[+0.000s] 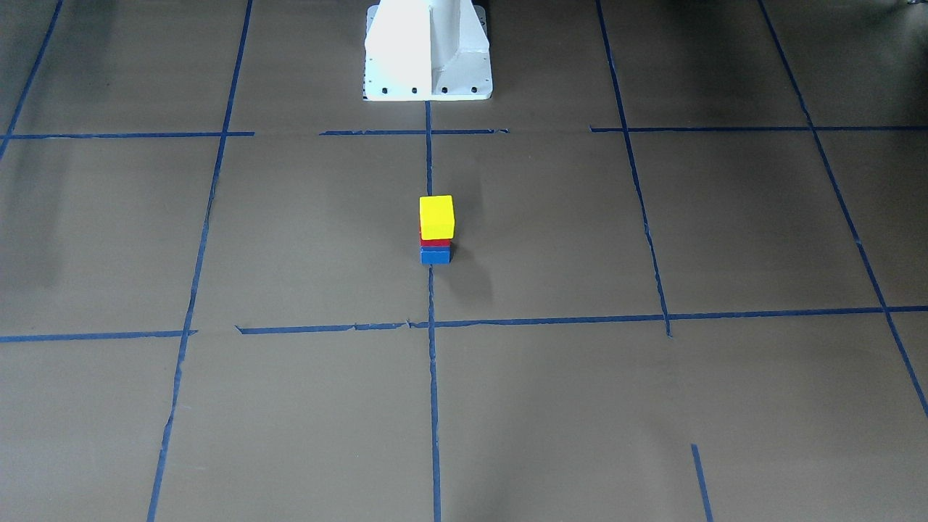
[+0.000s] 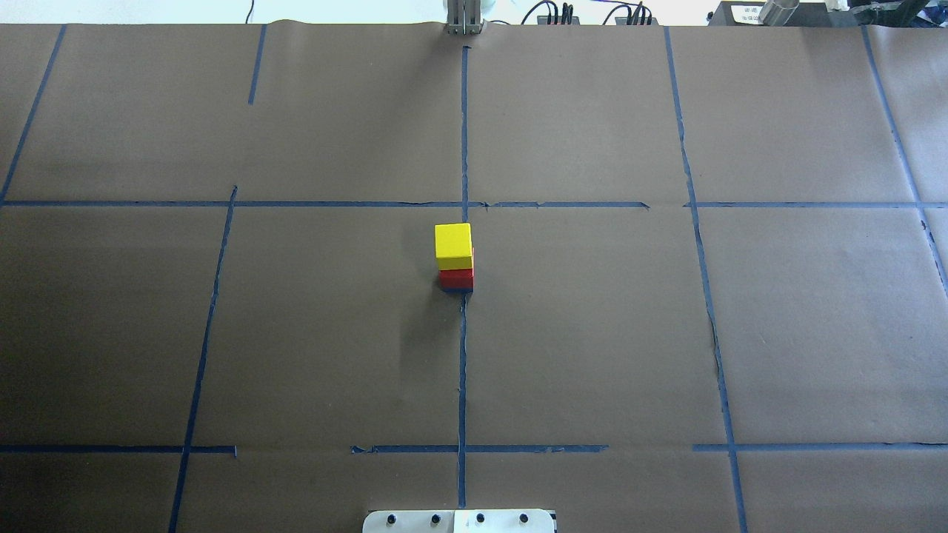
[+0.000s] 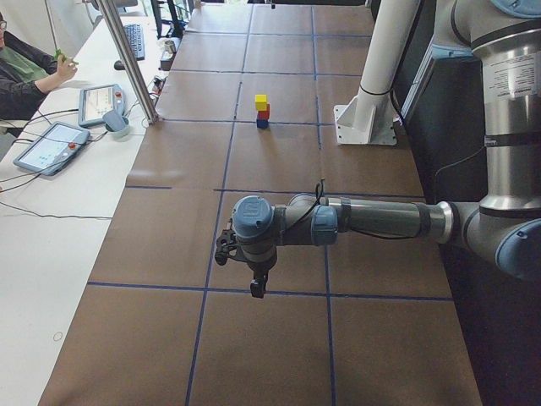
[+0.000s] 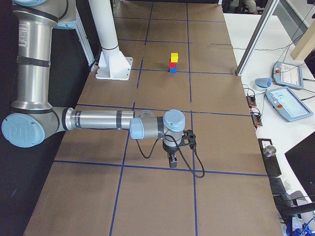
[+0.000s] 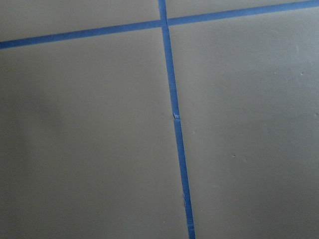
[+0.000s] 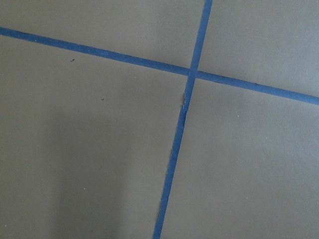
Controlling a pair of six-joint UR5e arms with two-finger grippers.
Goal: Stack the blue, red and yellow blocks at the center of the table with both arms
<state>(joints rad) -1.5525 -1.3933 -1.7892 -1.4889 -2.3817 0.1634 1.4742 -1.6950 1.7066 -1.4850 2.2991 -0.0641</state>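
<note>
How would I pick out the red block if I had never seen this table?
Find the white pedestal on the brown table and follow the blue tape line running out from it to a tower of three blocks. The red block is the middle one, sandwiched between the yellow block on top and the blue block underneath.

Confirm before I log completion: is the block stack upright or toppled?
Upright: the yellow block sits on the red block, which sits on the blue block.

Work area, evenly lit.
Brown desk (image 2: pixel 592 333) gridded with blue tape (image 2: pixel 461 370); white side bench (image 3: pixel 51 237) carries two tablets (image 3: pixel 46 145).
</note>
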